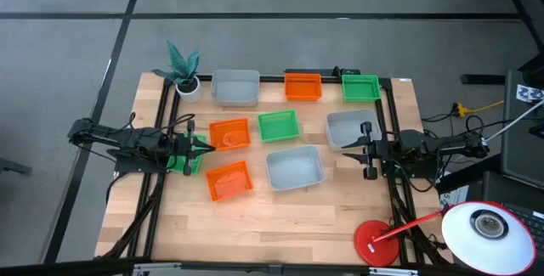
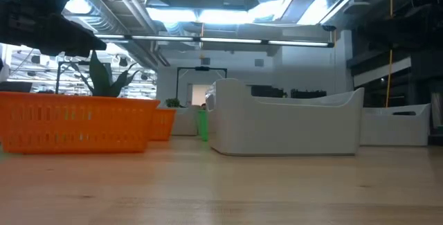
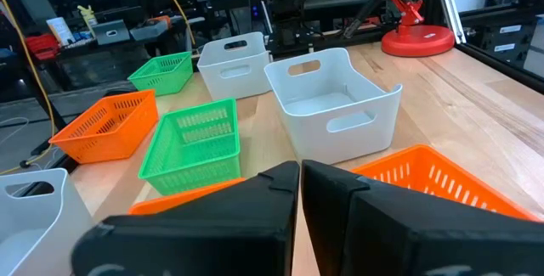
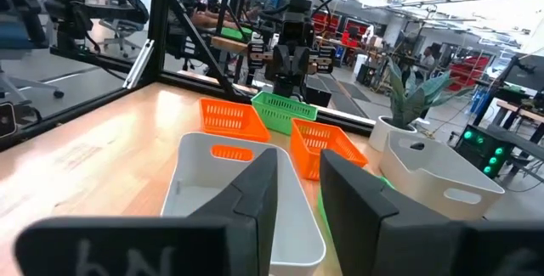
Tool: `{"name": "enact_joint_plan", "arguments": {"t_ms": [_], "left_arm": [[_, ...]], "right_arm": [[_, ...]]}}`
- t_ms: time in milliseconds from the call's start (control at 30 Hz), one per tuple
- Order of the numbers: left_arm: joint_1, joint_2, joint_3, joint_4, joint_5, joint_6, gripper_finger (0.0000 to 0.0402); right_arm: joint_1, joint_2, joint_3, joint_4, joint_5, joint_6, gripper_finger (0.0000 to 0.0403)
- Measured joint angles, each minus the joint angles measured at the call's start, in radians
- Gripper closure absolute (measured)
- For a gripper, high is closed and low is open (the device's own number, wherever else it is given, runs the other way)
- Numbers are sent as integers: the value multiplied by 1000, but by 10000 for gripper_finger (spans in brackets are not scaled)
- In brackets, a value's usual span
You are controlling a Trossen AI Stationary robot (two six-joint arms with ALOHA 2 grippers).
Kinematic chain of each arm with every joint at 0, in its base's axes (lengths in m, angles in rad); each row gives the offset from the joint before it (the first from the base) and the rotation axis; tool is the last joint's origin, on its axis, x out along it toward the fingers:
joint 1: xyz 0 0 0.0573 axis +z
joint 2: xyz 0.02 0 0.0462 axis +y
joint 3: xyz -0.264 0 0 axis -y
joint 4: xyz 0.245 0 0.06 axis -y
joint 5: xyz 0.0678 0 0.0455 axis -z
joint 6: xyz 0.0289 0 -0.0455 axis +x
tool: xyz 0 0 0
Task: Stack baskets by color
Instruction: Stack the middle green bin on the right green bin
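Note:
Nine baskets sit on their bottoms on the wooden table. Along the far edge stand a grey basket (image 1: 235, 87), an orange one (image 1: 303, 86) and a green one (image 1: 360, 87). In the middle are an orange basket (image 1: 229, 134), a green one (image 1: 279, 126) and two grey ones (image 1: 350, 128) (image 1: 295, 168). Nearer lies another orange basket (image 1: 229, 181). A green basket (image 1: 183, 163) lies partly under my left arm. My left gripper (image 1: 206, 146) (image 3: 300, 187) is shut and level at the left side. My right gripper (image 1: 347, 150) (image 4: 297, 187) is open and level at the right side, holding nothing.
A potted teal plant (image 1: 183, 72) stands at the far left corner. A red lamp base (image 1: 374, 244) and its white head (image 1: 489, 229) are at the near right corner. A black frame rail (image 1: 161, 123) borders the table. Bare wood lies along the near edge (image 1: 280, 225).

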Motion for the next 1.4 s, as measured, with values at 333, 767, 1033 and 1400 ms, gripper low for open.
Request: {"name": "enact_joint_plan", "arguments": {"t_ms": [333,767,1033,1400], "left_arm": [[0,0,0,0,0,0,392],[0,0,0,0,0,0,392],[0,0,0,0,0,0,392],[0,0,0,0,0,0,392]], "right_arm": [[0,0,0,14,-1,27,311],[0,0,0,20,-1,27,311],[0,0,0,20,0,26,311],[0,0,0,3,11,24,311]]}}
